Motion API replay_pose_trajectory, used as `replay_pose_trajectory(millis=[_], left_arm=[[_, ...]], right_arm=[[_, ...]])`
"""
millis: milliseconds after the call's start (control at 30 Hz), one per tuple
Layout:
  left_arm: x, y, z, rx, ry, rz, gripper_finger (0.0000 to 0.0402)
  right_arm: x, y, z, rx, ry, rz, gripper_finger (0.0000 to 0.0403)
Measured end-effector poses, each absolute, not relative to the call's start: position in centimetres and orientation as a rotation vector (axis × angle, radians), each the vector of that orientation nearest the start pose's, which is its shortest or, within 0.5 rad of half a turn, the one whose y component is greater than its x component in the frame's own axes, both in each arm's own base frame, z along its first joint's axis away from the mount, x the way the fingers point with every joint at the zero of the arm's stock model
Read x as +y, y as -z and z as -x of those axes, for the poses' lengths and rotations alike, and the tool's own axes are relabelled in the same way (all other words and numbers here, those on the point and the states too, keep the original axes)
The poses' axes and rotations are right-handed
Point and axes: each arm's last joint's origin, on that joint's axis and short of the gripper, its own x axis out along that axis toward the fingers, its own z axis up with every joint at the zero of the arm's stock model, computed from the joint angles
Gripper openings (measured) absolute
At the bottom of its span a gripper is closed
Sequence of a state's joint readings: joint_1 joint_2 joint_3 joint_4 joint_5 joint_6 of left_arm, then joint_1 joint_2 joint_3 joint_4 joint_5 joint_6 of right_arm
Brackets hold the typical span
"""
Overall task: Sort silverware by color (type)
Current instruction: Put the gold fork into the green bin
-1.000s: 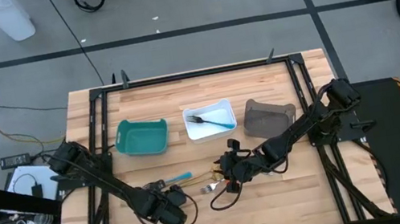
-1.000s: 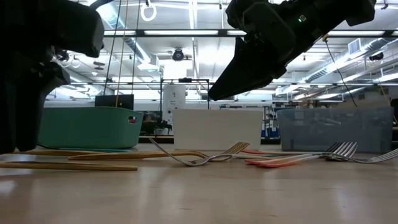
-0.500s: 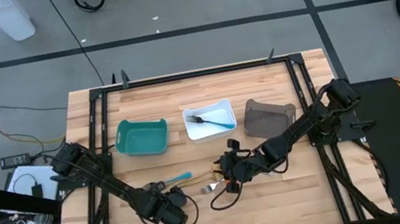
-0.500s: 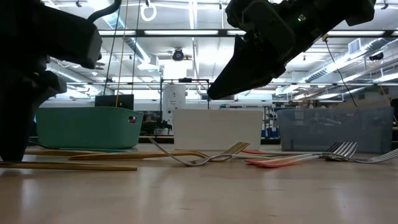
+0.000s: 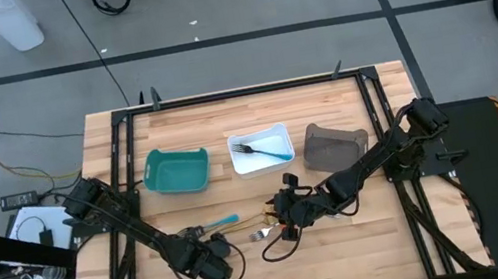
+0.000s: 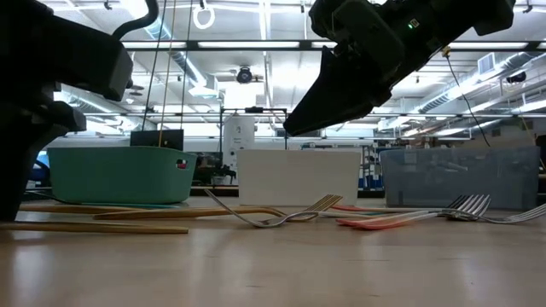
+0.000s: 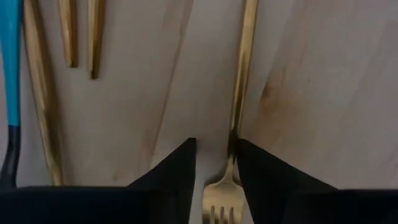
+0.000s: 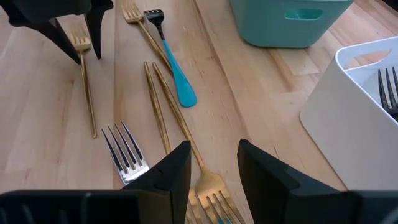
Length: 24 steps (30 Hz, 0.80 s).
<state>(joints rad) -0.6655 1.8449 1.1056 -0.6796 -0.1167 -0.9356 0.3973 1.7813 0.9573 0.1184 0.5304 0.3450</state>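
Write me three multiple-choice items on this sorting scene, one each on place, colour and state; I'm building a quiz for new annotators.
1. Where is the black fork?
A. In the teal bin
B. In the white bin
C. In the grey-brown bin

2. What colour is the handle of the fork lying among the gold pieces near the left gripper?
A. Blue
B. Green
C. Red

3. How do the left gripper's fingers stand?
A. Shut on a spoon
B. Open, astride a gold fork
C. Lifted high above the table

Answers:
1. B: the high view shows the black fork inside the white bin, between the teal bin and the grey-brown bin.
2. A: the blue-handled fork has a bright blue handle and a dark head.
3. B: the left gripper has its fingers apart on either side of the gold fork.
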Motion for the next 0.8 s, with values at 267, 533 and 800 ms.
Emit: replay_pose_trajectory(millis=[267, 533, 800], left_arm=[[-19.89, -14.1, -25.92, 1.376, -0.189, 0.219, 0.007], [-19.69, -14.06, -25.76, 1.383, -0.211, 0.191, 0.0026], [-19.35, -14.19, -25.71, 1.398, -0.22, 0.179, 0.0012]], right_arm=[[12.46, -16.25, -33.4, 0.597, 0.232, -0.017, 0.0138], [12.47, -16.25, -33.4, 0.597, 0.233, -0.02, 0.0138], [12.56, -16.25, -33.37, 0.595, 0.235, -0.035, 0.0138]])
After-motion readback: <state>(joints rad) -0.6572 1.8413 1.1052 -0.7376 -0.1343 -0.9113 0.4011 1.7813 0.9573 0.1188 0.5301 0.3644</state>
